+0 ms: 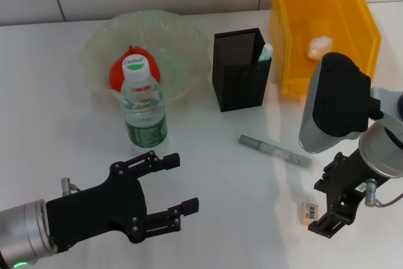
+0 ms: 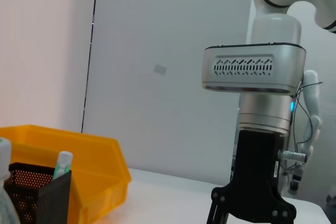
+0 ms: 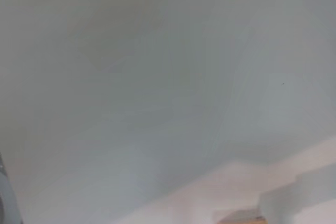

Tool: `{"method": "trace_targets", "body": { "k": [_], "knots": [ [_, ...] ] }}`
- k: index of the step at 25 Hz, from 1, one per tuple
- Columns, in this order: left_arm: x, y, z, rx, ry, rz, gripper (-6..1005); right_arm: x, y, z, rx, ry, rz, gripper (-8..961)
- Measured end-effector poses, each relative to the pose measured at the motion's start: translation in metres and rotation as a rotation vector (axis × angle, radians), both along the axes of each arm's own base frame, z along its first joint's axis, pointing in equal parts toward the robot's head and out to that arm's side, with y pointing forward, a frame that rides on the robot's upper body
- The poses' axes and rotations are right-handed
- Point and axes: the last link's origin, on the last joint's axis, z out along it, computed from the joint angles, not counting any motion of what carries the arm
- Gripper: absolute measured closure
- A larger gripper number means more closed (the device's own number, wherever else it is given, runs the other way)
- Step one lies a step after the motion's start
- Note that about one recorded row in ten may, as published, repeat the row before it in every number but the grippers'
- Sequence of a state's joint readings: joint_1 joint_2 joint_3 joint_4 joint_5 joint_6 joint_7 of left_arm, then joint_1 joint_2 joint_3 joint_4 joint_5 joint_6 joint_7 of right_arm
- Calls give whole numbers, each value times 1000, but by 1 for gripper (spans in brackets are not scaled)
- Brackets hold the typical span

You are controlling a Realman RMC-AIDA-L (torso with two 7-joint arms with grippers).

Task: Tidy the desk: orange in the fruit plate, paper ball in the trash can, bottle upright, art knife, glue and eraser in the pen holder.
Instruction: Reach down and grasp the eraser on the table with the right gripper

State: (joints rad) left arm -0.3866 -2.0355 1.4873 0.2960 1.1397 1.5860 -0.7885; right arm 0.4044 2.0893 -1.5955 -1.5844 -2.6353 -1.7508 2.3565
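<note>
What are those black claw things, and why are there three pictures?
They are a robot's two hands, called tools. The big picture looks down from its head; the other two come from cameras on its wrists. The left tool is open and holds nothing. The right tool hangs just over a small eraser. On the white desk stand a water bottle, a bowl with an orange, a black pen holder and a yellow bin with a paper ball. A grey art knife lies flat.
</note>
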Motion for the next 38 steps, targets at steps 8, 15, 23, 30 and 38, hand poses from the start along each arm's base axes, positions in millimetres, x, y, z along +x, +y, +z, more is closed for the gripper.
{"method": "trace_targets", "body": {
  "k": [8,15,23,30,38],
  "knots": [
    [0,0,0,-1,0,0,215,0,1,-10,-4,-10,11,232],
    [-1,-2,0,-3,1,3,215,4,1,-11,0,-25,3,237],
    [-1,-2,0,-3,1,4,215,5,2,-12,8,-21,-1,243],
    [-1,-2,-1,-5,3,0,215,5,2,-12,9,-20,-1,409],
    [0,0,0,-5,2,-7,215,4,3,-13,11,-20,6,435]
  ]
}}
